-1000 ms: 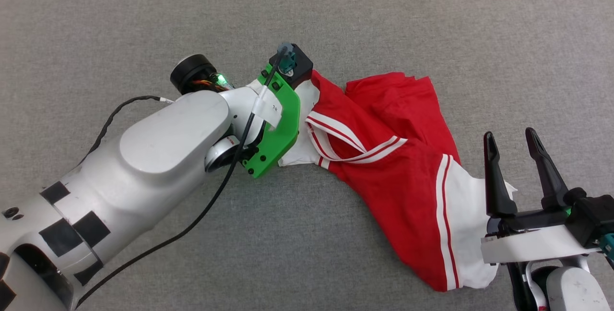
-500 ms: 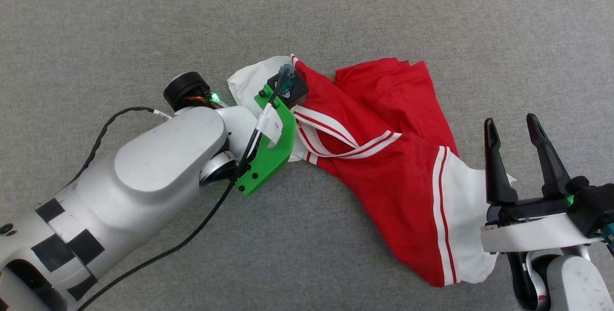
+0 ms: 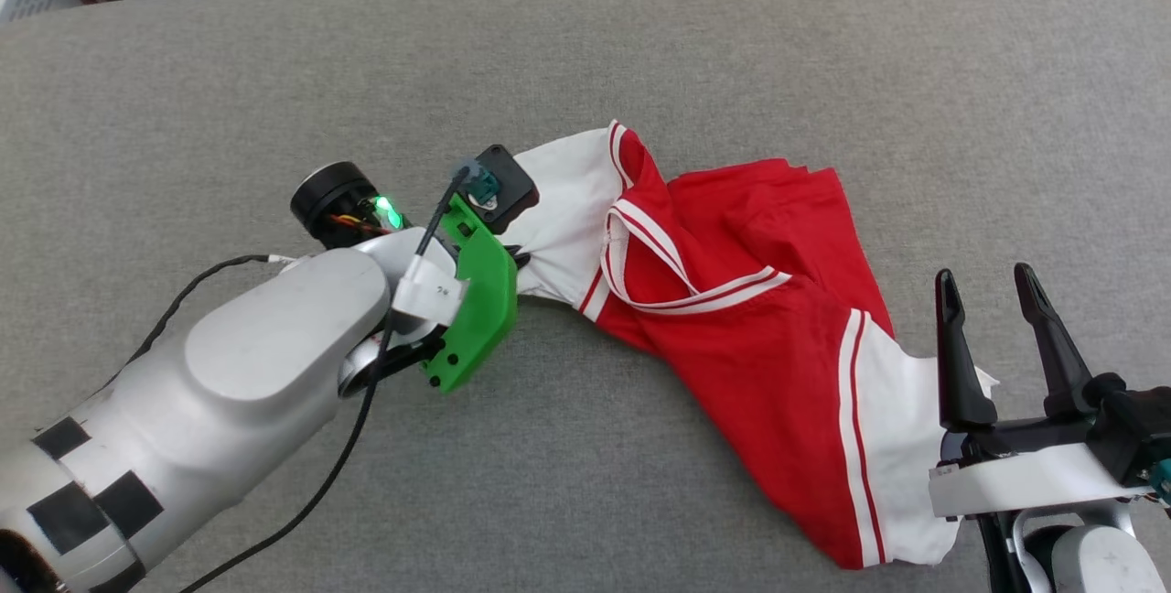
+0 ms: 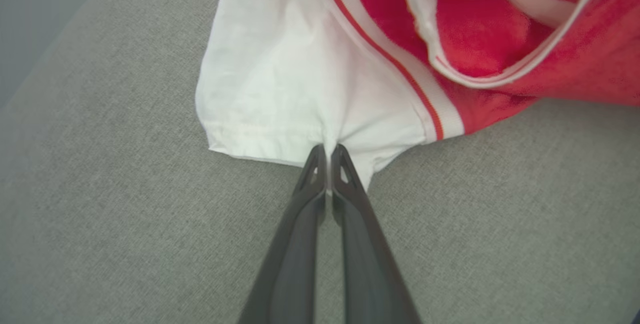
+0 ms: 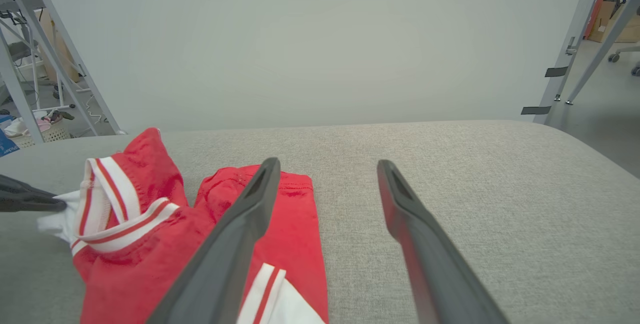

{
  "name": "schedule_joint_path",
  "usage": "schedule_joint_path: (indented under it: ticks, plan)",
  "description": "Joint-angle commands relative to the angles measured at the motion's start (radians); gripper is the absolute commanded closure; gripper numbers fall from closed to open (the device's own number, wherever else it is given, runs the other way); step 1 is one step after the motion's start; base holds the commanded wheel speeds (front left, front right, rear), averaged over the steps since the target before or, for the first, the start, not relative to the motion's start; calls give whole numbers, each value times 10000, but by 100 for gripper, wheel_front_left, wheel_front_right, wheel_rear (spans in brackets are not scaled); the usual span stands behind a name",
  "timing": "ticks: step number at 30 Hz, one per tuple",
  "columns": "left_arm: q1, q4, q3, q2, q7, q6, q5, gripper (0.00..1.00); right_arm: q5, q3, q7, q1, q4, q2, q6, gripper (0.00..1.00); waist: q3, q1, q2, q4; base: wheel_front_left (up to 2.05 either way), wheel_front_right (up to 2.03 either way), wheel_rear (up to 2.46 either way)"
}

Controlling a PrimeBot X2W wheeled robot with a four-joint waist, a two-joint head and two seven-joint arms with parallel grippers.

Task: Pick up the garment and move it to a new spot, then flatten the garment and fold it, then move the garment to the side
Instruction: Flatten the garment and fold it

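The left pincer [image 4: 327, 151] is pressed together on the edge of a white sleeve [image 4: 280, 74], in the middle of the left wrist view. The cloth bunches into a small fold where the two dark tips meet. In the head view this pincer sits left of the middle, behind a green part [image 3: 476, 309] on the arm, so the pinch is hard to see there.

The shirt [image 3: 759, 346] runs from that sleeve down to the lower right of the head view. It is red, with red and white stripes at the neck and sleeves. It lies crumpled on the grey mat [image 3: 640, 44].

The other white sleeve [image 3: 915, 447] is at the lower right, just beside the right pincer [image 3: 983, 273]. That pincer is spread wide and holds nothing. Its tips point up the frame. In the right wrist view, red cloth lies under one finger [image 5: 250, 214]; I cannot tell if they touch.
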Motion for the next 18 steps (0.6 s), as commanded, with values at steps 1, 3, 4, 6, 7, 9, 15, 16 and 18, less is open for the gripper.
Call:
schedule_joint_path:
  ticks: [1, 3, 4, 6, 7, 9, 15, 16, 18]
  plan:
    - [302, -33, 81, 260, -191, -22, -172, 100, -49, -39, -48, 136, 25, -18, -9, 0, -695, 0, 0, 653, 0, 0, 0]
    - [563, -163, 147, 531, -449, 89, -221, 100, -61, -57, -48, 249, 40, -18, -9, 0, -863, 0, 0, 769, 0, 0, 0]
    - [757, -261, 181, 697, -584, 199, -261, 100, -66, -62, -48, 309, 47, -18, -9, 0, -939, 0, 0, 805, 0, 0, 0]
    - [1119, -439, 205, 964, -775, 390, -332, 100, -68, -81, -48, 389, 62, -18, -9, 0, -1055, 0, 0, 856, 0, 0, 0]
    - [1373, -572, 216, 1125, -880, 530, -396, 100, -68, -96, -48, 442, 70, -18, -9, 0, -1113, 0, 0, 879, 0, 0, 0]
    - [1869, -826, 234, 1405, -1082, 830, -518, 100, -62, -125, -48, 536, 66, -18, -9, 0, -1206, 0, 0, 905, 0, 0, 0]
    - [3461, -1286, 207, 1953, -1490, 1610, -1022, 100, -90, -276, -48, 814, 72, -18, -9, 0, -1331, 0, 0, 959, 0, 0, 0]
    - [3719, -1315, 201, 1990, -1557, 1710, -1121, 100, -106, -294, -48, 834, 74, -18, -9, 0, -1326, 0, 0, 960, 0, 0, 0]
    - [4154, -1336, 204, 1998, -1690, 1854, -1367, 100, -130, -326, -48, 841, 74, -18, -9, 0, -1310, 0, 0, 955, 0, 0, 0]
